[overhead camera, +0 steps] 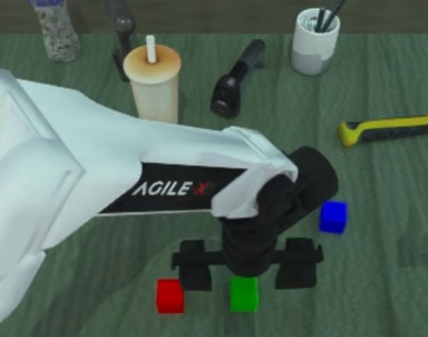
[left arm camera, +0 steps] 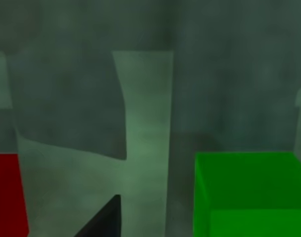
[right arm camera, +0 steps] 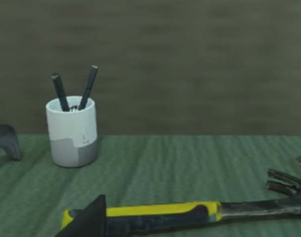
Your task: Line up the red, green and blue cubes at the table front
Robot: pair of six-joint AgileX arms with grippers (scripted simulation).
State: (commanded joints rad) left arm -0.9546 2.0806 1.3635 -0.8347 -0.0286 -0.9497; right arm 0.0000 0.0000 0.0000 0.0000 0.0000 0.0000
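Your left gripper spread wide above the green cube, red cube beside, blue cube apart, right gripper unseen.

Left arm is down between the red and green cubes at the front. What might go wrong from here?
1. The left gripper sits low just behind the green cube, jaws spread; a careless lift or swing may nudge it or the red cube out of line.
2. The blue cube lies farther back, close to the arm's wrist; reaching for it may knock it away.
3. The arm hides much of the table in the top view, so judging the spacing is harder.
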